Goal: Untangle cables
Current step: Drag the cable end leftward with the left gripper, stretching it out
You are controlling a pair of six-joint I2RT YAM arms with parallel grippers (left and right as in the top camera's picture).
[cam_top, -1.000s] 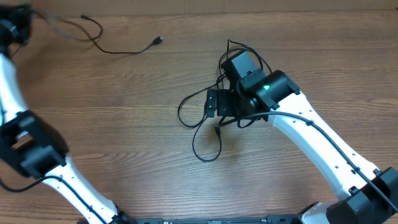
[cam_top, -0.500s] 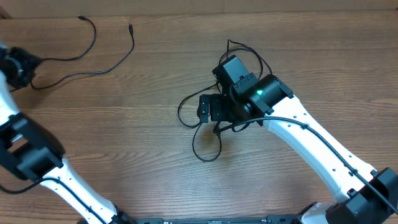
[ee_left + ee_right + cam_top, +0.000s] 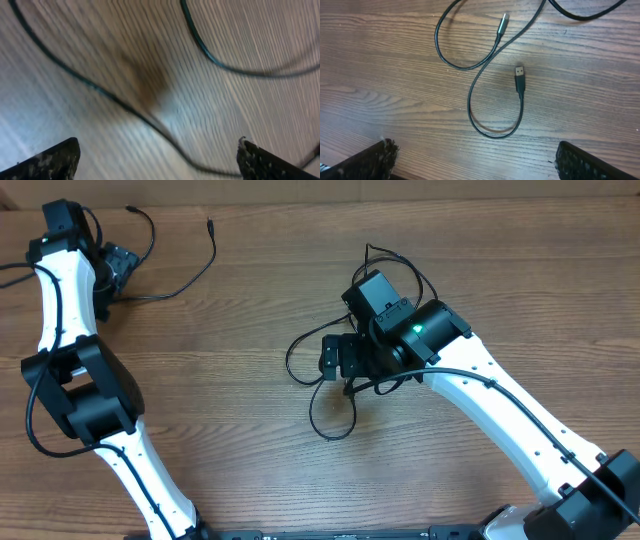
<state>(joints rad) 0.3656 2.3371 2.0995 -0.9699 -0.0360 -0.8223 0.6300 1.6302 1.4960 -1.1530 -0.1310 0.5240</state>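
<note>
A thin black cable (image 3: 190,283) lies on its own at the top left of the wooden table, its plug (image 3: 209,224) pointing to the back. My left gripper (image 3: 120,262) hovers over its left part, open and holding nothing; in the blurred left wrist view the cable (image 3: 125,105) runs along the table under the wide-apart fingers of the left gripper (image 3: 159,161). At the table's middle lies a tangle of black cables (image 3: 333,438). My right gripper (image 3: 335,358) hangs open above it. In the right wrist view a USB plug (image 3: 519,72) and a loop (image 3: 495,133) lie ahead of the right gripper (image 3: 477,161).
The right arm (image 3: 500,405) reaches in from the bottom right and hides part of the tangle. The left arm (image 3: 70,350) runs along the left edge. A second, slimmer plug (image 3: 503,22) lies near the top of the right wrist view.
My left gripper has opened and let go of the cable, which now rests at the top left. The left arm swung in from the left edge. The right gripper shifted slightly left.
</note>
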